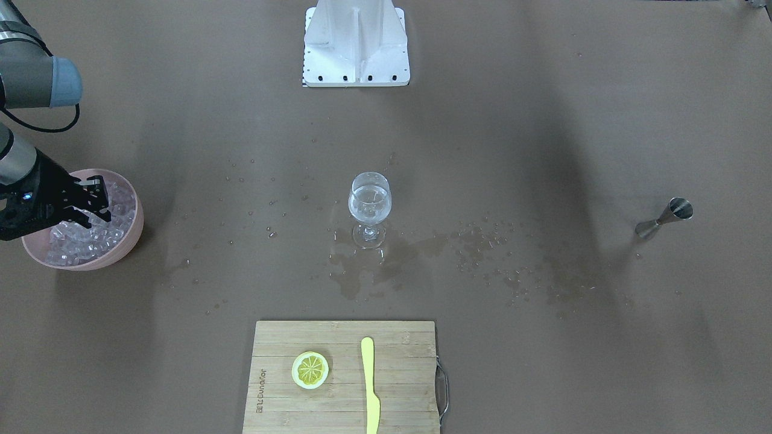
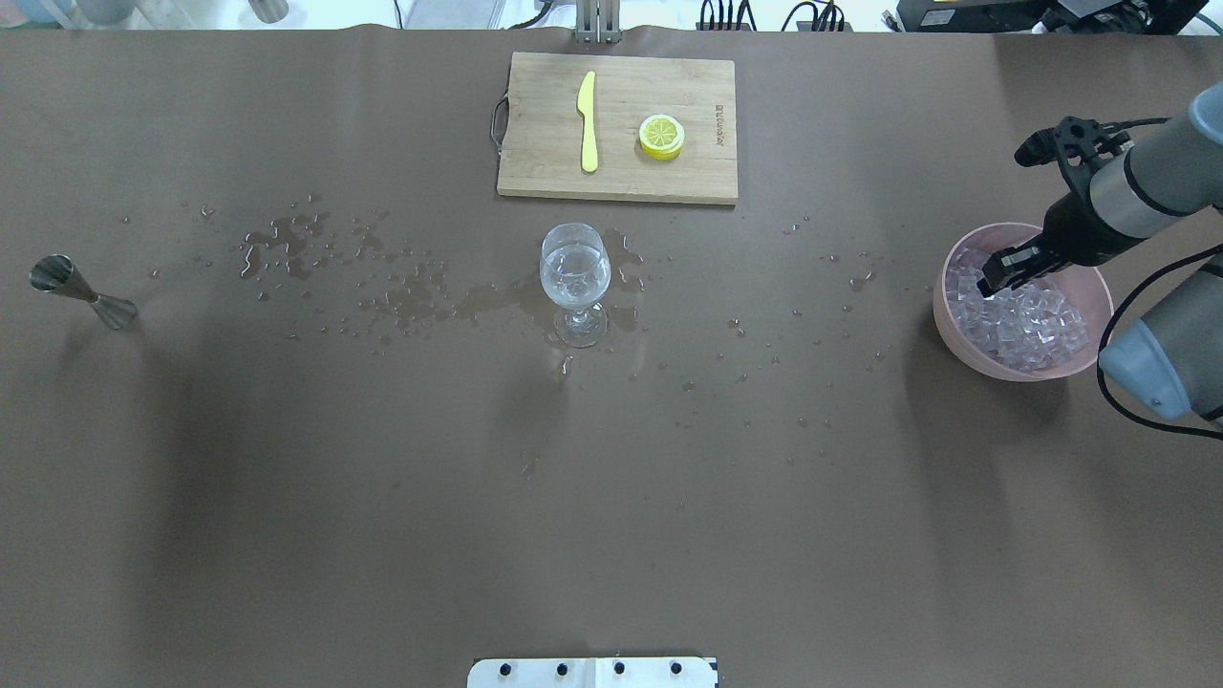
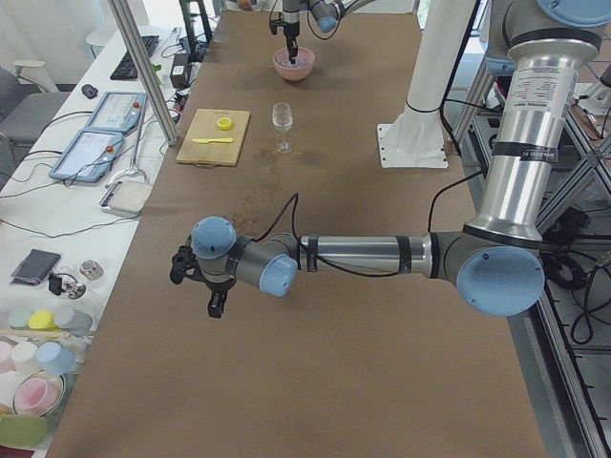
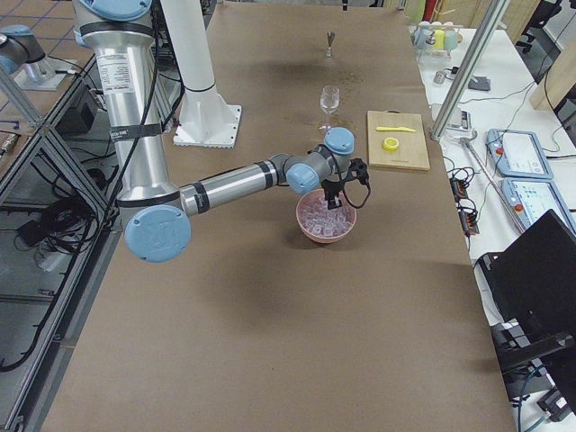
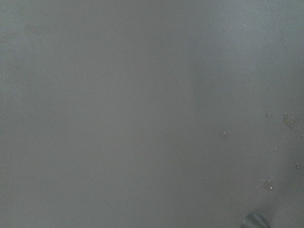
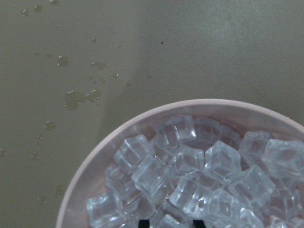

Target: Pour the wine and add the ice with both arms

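Observation:
The ice [image 2: 1027,325] is a heap of clear cubes in a pink bowl [image 2: 946,315] at the table's right end. It also shows in the front view [image 1: 90,238] and the right wrist view [image 6: 190,161]. My right gripper [image 2: 998,272] reaches down into the bowl, its jaws about a cube's width apart and its tips among the cubes [image 6: 169,223]. A stemmed glass [image 2: 574,277] at mid-table holds the wine, a clear liquid. My left gripper [image 3: 216,307] hangs over bare table in the left side view only, so I cannot tell whether it is open or shut.
A steel jigger [image 2: 81,290] stands at the table's left end. A wooden board [image 2: 535,162] at the far edge carries a lemon slice [image 2: 661,136] and a yellow knife [image 2: 588,122]. Spilled drops and puddles [image 2: 411,296] lie around the glass. The white pedestal [image 1: 356,45] stands at the robot's side.

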Available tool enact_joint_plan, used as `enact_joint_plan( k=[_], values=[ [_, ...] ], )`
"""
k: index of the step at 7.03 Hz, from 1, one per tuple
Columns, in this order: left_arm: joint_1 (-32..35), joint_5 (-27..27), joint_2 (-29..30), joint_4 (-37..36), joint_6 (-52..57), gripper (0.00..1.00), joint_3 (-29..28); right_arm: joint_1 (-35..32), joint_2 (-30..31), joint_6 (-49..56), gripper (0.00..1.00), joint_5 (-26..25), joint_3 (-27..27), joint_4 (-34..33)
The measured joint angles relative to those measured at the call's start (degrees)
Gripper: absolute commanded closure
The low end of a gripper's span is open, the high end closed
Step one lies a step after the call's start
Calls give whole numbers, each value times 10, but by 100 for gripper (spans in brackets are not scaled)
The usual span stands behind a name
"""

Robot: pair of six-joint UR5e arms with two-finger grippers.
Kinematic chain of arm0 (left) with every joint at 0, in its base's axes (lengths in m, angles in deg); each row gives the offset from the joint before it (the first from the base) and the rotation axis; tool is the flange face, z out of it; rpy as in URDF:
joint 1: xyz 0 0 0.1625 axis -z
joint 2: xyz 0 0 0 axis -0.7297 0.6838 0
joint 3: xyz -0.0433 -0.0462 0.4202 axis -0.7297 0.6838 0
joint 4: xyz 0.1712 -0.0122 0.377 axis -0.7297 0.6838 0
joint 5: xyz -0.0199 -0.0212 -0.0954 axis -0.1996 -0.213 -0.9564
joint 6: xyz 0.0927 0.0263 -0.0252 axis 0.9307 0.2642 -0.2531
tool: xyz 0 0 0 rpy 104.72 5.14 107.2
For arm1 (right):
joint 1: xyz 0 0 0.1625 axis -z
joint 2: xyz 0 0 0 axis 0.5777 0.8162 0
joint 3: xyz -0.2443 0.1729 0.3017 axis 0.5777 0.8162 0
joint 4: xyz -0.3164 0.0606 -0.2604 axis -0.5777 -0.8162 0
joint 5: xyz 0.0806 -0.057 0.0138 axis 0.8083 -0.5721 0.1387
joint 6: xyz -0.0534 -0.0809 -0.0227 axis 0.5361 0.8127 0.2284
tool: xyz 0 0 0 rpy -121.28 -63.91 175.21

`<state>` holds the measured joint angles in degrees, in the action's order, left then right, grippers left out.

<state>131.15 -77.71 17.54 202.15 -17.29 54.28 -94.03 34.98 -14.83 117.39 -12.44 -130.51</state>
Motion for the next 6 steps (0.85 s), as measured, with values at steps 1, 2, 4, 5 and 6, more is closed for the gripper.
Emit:
enact_joint_plan(
  k=[1, 2, 4, 5, 6],
  values=[
    [0, 0, 0, 0, 0, 2, 1, -6, -26, -40, 100, 17, -15, -20],
    [0, 0, 0, 0, 0, 2, 1, -3, -56, -99, 100, 23, -30, -36],
    [0, 0, 1, 0, 0, 2, 1, 34, -133, -258, 100, 17, -47, -47],
    [0, 0, 0, 0, 0, 2, 0, 68, -172, -332, 100, -8, -48, -48],
    [0, 0, 0, 1, -1, 2, 0, 109, -208, -396, 100, -49, -47, -48]
  ],
)
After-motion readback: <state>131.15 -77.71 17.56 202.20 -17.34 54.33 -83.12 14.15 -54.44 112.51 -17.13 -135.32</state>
